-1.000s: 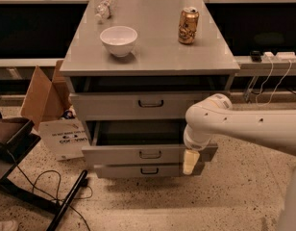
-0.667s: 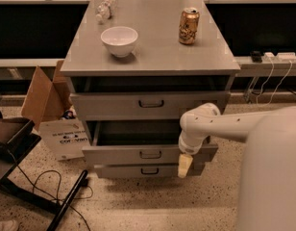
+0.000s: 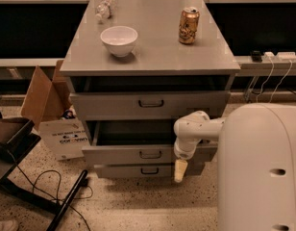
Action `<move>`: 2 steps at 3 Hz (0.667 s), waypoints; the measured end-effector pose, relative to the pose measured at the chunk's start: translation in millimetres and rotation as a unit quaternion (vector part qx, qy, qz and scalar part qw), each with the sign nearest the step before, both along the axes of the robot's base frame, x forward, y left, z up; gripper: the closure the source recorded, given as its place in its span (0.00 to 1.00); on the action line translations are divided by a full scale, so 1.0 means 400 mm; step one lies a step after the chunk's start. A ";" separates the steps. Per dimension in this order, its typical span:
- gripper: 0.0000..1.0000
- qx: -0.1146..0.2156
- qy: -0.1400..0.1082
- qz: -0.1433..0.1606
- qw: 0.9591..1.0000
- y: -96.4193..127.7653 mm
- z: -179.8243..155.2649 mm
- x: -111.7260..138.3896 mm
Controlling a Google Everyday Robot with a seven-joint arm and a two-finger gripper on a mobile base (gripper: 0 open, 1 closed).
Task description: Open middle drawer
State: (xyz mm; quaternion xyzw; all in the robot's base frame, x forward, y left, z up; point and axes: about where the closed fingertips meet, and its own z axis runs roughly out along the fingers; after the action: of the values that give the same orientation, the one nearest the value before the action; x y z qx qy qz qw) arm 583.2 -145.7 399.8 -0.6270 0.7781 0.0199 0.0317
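Speckled floor (image 3: 138, 203), grey middle drawer (image 3: 120, 154) standing open, end effector (image 3: 180, 170) before its front, grip unclear

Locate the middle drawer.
Camera view, centre: the middle drawer juts out below the top drawer; the claw hangs right of its handle.

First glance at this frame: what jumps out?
The white robot body fills the lower right, its arm reaching left to the grey cabinet. The middle drawer stands pulled out, and the gripper points down in front of the bottom drawer, right of the handles. On top sit a white bowl and a gold can.
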 end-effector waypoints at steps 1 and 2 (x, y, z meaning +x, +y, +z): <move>0.23 -0.018 0.000 0.007 1.000 -0.012 0.037 -0.023; 0.54 -0.051 0.012 -0.013 0.999 -0.087 0.083 -0.078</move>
State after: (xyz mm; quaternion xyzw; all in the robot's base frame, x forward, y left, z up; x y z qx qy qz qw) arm 551.8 -180.5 433.2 -0.6178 0.7862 -0.0129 -0.0089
